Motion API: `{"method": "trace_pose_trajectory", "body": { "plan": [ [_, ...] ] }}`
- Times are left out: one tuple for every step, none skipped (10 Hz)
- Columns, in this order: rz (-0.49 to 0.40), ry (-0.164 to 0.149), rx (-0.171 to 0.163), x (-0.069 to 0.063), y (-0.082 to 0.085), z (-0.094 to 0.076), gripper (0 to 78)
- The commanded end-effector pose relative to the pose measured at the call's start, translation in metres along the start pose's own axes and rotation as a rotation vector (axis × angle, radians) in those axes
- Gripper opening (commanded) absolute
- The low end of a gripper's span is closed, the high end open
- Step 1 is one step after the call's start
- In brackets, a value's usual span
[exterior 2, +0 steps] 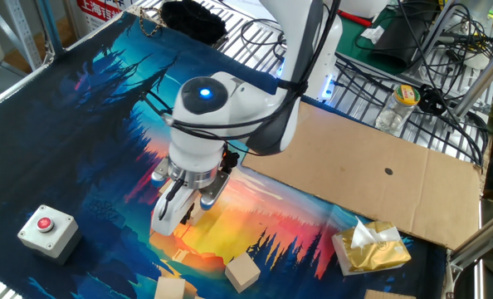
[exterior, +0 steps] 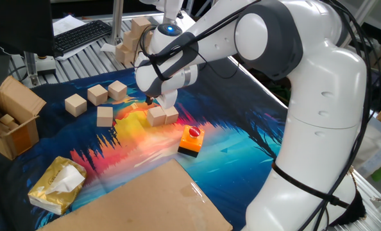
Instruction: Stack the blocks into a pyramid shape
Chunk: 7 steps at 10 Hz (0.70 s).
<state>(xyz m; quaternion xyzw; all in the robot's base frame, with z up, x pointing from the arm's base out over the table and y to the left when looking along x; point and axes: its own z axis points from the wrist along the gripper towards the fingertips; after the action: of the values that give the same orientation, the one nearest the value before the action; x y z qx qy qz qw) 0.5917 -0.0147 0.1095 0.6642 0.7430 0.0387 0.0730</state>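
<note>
Two pale wooden blocks (exterior: 156, 115) (exterior: 170, 114) sit side by side, touching, on the colourful mat. My gripper (exterior: 157, 101) hovers just above them, shut, with nothing between its fingers. To the left lie several loose blocks: one (exterior: 104, 116) nearest, then one (exterior: 76, 104), one (exterior: 97, 94) and one (exterior: 118, 90) in an arc. In the other fixed view the gripper (exterior 2: 177, 220) points down at the mat and hides the pair; two loose blocks (exterior 2: 241, 272) (exterior 2: 170, 289) show at the bottom edge.
An orange-and-black block with a red button (exterior: 191, 140) sits right of the pair. An open cardboard box (exterior: 11, 119) stands at the left, a yellow tissue pack (exterior: 57, 185) in front, a flat cardboard sheet (exterior: 139, 199) near the front edge. A grey button box (exterior 2: 45, 228) lies apart.
</note>
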Motion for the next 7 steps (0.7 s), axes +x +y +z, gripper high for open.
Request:
{"method": "trace_pose_trajectory", "body": {
  "plan": [
    [-0.002,-0.002,0.0,-0.0003,0.0011,-0.0012,1.1],
    [-0.008,-0.001,0.007,0.0,0.0007,-0.0008,1.1],
    [-0.006,0.001,0.009,0.0001,0.0006,-0.0007,1.1],
    [-0.006,-0.002,0.004,0.0005,0.0002,-0.0003,1.1],
    [-0.013,-0.008,0.003,0.0013,-0.0006,0.0005,1.1],
    [-0.016,-0.007,0.008,0.0019,-0.0012,0.0011,1.1],
    [-0.016,-0.007,0.008,0.0019,-0.0012,0.0011,1.1]
  ]
}}
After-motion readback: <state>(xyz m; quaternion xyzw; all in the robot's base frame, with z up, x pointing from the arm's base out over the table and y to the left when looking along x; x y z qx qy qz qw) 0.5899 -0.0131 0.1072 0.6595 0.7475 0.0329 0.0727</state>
